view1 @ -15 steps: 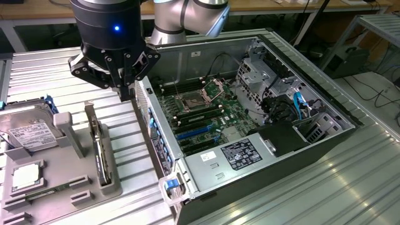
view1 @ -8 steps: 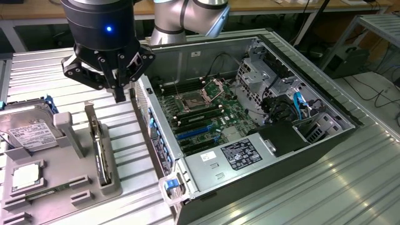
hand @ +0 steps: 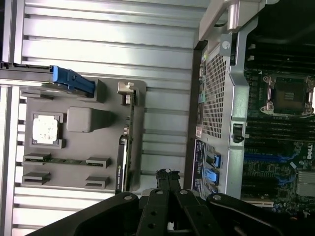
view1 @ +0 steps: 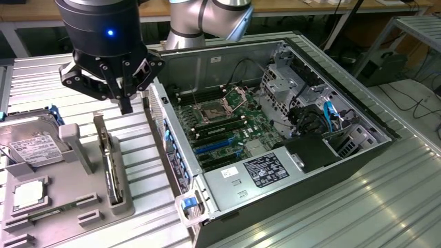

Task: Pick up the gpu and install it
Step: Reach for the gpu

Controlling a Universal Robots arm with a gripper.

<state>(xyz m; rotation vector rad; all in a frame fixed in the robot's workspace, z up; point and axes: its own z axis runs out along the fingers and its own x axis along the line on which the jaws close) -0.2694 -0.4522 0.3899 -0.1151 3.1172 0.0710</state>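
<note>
Exterior view: gripper is pinched fully shut with nothing in it, hanging just off the grey tray on the side facing the pc case. The gpu stands on edge in the tray's slot on that same side. Wrist view: closed gripper sits beside the tray, gpu edge-up in its slot. We judge it light, stiff and fragile, so pinch the top board edge across its 2 faces, clear of the fan.
</note>
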